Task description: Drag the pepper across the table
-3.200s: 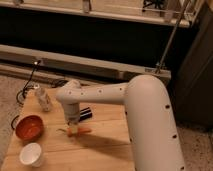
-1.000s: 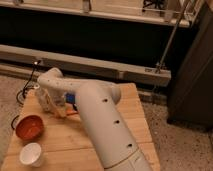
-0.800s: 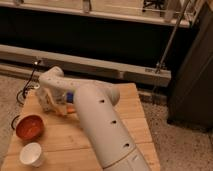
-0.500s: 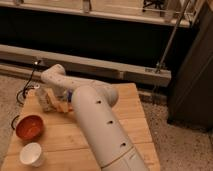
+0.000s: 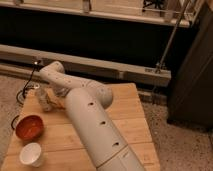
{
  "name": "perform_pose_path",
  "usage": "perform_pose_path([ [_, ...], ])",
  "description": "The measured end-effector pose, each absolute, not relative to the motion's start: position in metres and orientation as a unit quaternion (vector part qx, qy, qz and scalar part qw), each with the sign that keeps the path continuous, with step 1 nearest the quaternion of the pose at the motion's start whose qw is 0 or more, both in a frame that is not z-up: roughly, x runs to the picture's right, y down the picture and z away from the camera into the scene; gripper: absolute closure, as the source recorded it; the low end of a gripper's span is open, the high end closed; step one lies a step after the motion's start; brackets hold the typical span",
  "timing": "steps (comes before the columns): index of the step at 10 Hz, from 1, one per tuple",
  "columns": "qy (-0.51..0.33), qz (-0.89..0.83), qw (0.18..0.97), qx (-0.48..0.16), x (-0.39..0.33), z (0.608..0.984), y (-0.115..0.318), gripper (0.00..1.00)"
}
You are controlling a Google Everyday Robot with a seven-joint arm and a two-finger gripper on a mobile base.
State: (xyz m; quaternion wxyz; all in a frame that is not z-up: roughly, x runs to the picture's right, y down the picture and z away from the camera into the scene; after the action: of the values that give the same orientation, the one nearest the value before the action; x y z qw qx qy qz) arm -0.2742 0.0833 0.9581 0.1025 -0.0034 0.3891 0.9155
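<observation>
We see the gripper (image 5: 58,98) lowered at the tabletop's (image 5: 127,107) far left corner, largely hidden behind the arm's own wrist, so we cannot tell whether it is clamped on anything. The pepper (image 5: 61,104) shows as an orange sliver just beneath it, beside a pale container (image 5: 44,98). Nearer us sit a red bowl (image 5: 29,127) and a white cup (image 5: 31,154).

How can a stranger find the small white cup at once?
Look at the wooden table, at its near left corner. The white cup stands there, just in front of the red-orange bowl, away from the end effector at the far left edge. It alone is white.
</observation>
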Motion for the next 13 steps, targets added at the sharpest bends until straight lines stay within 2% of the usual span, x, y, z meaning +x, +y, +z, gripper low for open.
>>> perform_pose_path([
  [7,0.383,0.915,0.124,-0.013,-0.316,0.959,0.069,0.90],
  [9,0.389,0.911,0.135,-0.029,-0.324,0.956,0.068,0.83],
  [10,0.399,0.904,0.146,-0.048,-0.328,0.953,0.071,0.83],
  [12,0.420,0.891,0.160,-0.065,-0.321,0.953,0.077,0.96],
  [13,0.427,0.887,0.162,-0.066,-0.315,0.955,0.078,1.00],
])
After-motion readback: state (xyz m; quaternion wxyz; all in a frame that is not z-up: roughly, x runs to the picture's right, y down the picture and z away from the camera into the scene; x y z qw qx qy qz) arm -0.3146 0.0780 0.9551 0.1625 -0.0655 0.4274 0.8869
